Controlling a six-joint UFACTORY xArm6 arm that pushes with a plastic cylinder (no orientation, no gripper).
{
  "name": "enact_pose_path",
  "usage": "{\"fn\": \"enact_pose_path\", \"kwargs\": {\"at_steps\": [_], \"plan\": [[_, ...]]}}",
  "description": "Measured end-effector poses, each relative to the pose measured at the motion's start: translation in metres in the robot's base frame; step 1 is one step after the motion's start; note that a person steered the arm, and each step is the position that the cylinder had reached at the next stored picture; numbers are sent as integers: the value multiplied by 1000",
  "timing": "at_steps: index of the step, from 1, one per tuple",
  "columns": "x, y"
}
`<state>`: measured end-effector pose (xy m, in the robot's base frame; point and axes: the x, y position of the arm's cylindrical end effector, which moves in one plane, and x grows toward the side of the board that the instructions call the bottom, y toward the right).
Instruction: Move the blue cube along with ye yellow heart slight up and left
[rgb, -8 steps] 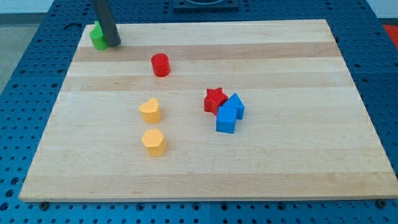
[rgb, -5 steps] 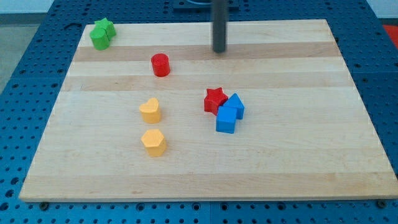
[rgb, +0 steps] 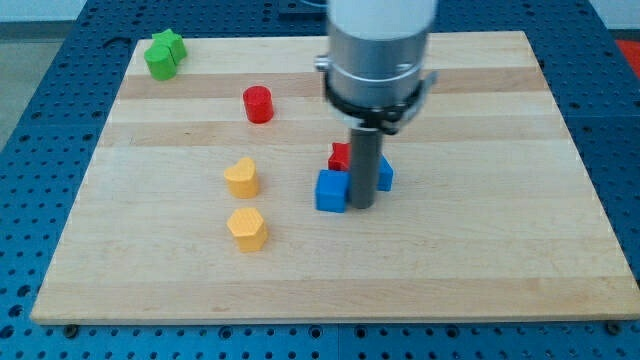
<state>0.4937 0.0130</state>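
Our tip (rgb: 362, 206) is down on the board, touching the right side of the blue cube (rgb: 331, 190); there are no jaws to open or shut, only the rod pressing sideways. The cube sits just left of the tip, and it now stands apart from the other blue block (rgb: 383, 174), which peeks out just right of the rod. The red star (rgb: 340, 156) lies just above the cube, partly hidden by the arm.

The yellow heart (rgb: 242, 177) is well to the tip's left, slightly up, with a clear gap between it and the cube. So we judge the task only begun: the cube is engaged, but it has not reached the heart, and the pair has not gone up and left.

The yellow hexagon (rgb: 247, 228) lies left and below the tip, close to the path.
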Motion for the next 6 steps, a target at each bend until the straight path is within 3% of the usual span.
{"fn": "enact_pose_path", "kwargs": {"at_steps": [3,4,6], "plan": [[8,-105],[7,-77],[-2,-79]]}}
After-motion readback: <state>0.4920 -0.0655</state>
